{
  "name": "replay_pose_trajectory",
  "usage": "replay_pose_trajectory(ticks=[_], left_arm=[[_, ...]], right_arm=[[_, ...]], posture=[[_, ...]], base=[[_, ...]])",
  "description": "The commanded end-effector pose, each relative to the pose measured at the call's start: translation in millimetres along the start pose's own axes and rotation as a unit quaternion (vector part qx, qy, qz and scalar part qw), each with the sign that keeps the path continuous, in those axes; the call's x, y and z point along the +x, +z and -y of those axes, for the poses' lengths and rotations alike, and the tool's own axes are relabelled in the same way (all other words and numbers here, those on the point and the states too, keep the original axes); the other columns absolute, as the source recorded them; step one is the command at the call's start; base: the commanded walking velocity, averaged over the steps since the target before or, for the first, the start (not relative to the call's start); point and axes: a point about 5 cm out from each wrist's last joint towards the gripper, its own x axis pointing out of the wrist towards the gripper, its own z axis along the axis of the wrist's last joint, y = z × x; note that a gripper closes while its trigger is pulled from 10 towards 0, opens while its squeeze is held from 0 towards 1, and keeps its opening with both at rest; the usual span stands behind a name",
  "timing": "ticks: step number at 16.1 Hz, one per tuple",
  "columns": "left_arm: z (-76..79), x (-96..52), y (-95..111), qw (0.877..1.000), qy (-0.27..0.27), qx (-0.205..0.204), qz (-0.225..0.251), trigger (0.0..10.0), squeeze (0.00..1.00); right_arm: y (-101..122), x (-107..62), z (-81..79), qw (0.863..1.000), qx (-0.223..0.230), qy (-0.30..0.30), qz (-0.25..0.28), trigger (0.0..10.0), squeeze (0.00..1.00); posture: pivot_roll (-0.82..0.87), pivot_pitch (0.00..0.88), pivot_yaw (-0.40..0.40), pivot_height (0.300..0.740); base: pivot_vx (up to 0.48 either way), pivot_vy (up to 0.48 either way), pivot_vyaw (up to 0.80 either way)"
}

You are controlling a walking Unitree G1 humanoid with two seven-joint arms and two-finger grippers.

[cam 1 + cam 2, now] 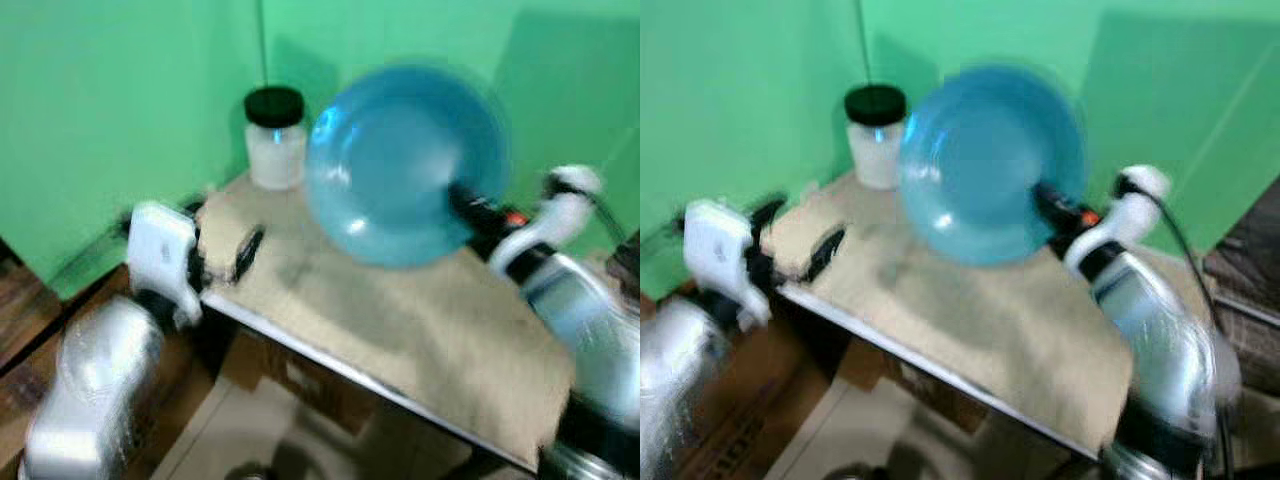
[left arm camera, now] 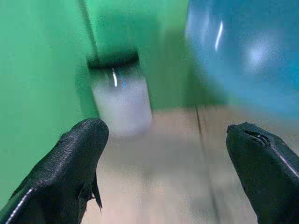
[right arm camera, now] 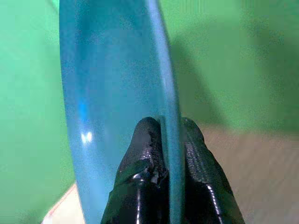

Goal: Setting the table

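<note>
The right gripper (image 3: 169, 140) pinches only the rim of the plate (image 1: 405, 165), held on edge above the tabletop's (image 1: 420, 330) middle, so it may slip or knock the jar (image 1: 275, 140) at the far corner, while the left gripper (image 2: 173, 154) hovers wide open, empty, over the left edge.

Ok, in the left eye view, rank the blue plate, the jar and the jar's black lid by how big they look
1. Plate, held up on edge in the right tool, nearer the camera, so its lead may be exaggerated.
2. Jar.
3. Lid.

glossy blue plate (image 1: 405, 165), looks like plastic; matt tan table top (image 1: 400, 330); frosted jar (image 1: 275, 140) with black lid.
</note>
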Motion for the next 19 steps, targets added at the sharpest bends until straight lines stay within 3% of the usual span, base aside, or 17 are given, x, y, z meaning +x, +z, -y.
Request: replay_pose_trajectory(ticks=[1, 2, 3, 4, 9, 12, 15, 19], left_arm=[[6.3, 1.1, 1.2, 1.0, 0.003, 0.008, -0.005, 10.0, 0.0], [8.8, 2.0, 1.3, 1.0, 0.002, 0.008, -0.006, 10.0, 0.0], [15.2, 9.0, 1.9, 1.0, 0.004, 0.005, -0.01, 10.0, 0.0], [14.9, 10.8, 2.0, 1.0, 0.008, 0.015, -0.01, 10.0, 0.0], [11.5, 14.7, 0.0, 0.999, 0.042, 0.027, -0.017, 10.0, 0.0], [16.9, 17.0, 1.8, 0.999, 0.04, 0.026, -0.013, 10.0, 0.0], [15.0, 18.9, -0.5, 0.999, 0.043, 0.028, -0.016, 10.0, 0.0], [8.5, 14.8, -0.9, 0.997, 0.073, -0.008, -0.02, 10.0, 0.0]], right_arm=[[13.5, -6.0, -15.1, 0.997, -0.05, 0.014, 0.05, 10.0, 0.0], [13.4, -8.7, -16.2, 0.996, -0.067, 0.013, 0.058, 10.0, 0.0], [6.8, -19.9, -18.0, 0.986, -0.138, -0.007, 0.088, 10.0, 0.0], [3.1, -23.7, -19.3, 0.984, -0.15, -0.015, 0.093, 10.0, 0.0], [-13.3, -31.0, -14.2, 0.98, -0.168, -0.065, 0.083, 10.0, 0.0], [-7.4, -31.2, -16.6, 0.971, -0.183, -0.084, 0.126, 10.0, 0.0], [-10.4, -29.3, -20.2, 0.971, -0.189, -0.075, 0.126, 10.0, 0.0], [-13.5, -25.0, -24.0, 0.972, -0.192, -0.065, 0.118, 10.0, 0.0]], posture=[[-0.01, 0.04, 0.009, 0.74], [-0.01, 0.04, 0.01, 0.74], [-0.02, 0.048, 0.021, 0.74], [-0.02, 0.05, 0.024, 0.74], [-0.02, 0.066, 0.024, 0.74], [-0.02, 0.073, 0.023, 0.74], [-0.02, 0.074, 0.026, 0.74], [-0.02, 0.088, 0.009, 0.74]], base=[[0.0, 0.0, 0.0], [0.0, 0.0, 0.0], [0.0, 0.0, 0.0], [0.0, 0.0, -0.8], [0.0, 0.0, -0.8], [0.0, 0.0, -0.8], [0.0, 0.0, -0.8], [0.0, 0.0, -0.8]])
